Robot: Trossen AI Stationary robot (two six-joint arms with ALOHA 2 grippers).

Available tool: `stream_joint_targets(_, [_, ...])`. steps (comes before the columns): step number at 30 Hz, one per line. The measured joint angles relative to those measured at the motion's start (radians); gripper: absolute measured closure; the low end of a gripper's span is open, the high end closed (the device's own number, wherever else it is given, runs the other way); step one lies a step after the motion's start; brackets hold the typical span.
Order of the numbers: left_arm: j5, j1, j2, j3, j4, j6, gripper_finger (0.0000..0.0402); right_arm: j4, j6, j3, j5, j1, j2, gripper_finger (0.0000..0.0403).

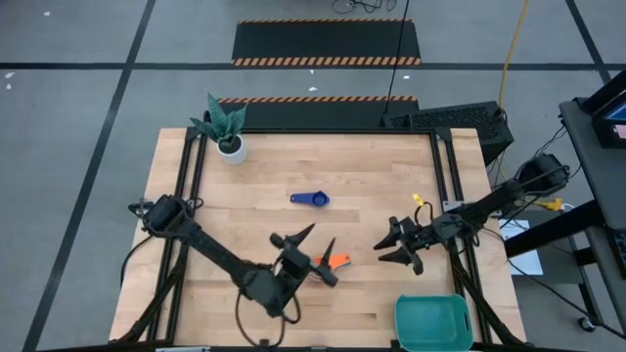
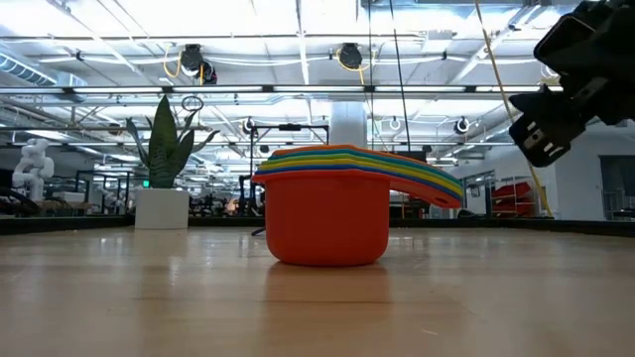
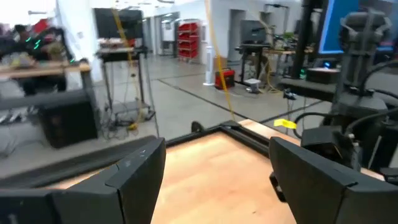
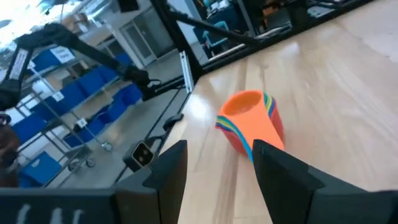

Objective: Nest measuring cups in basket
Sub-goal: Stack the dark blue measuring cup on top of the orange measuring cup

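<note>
Orange stack of measuring cups half hidden beneath left gripper.

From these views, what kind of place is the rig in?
Likely an industrial robotics lab or workshop. Hazard-striped floor mats lie beyond the wooden table, blue storage bins fill racks, and more workstations and red shelving stand under strip lights.

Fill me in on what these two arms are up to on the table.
Both arms hover over the wooden table with open, empty fingers. A stack of measuring cups, red outermost, sits between the left gripper and the right gripper. One blue cup lies apart nearer the plant pot. The teal basket at the table's near right corner looks empty in the overhead view.
</note>
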Motion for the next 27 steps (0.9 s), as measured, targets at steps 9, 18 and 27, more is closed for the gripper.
stream_joint_targets(9, [0.375, 0.145, 0.000, 0.087, -0.555, -0.413, 0.0156, 0.002, -0.017, -0.001, -0.004, 0.064, -0.036, 0.0227])
stream_joint_targets(18, [0.702, 0.303, 0.001, 0.206, -0.975, -0.687, 0.0256, -0.003, -0.044, -0.003, 0.029, 0.104, -0.043, 0.0227])
stream_joint_targets(27, [0.996, 0.452, 0.000, 0.233, -1.266, -0.726, 0.0283, -0.007, -0.032, -0.003, 0.050, 0.105, -0.043, 0.0227])
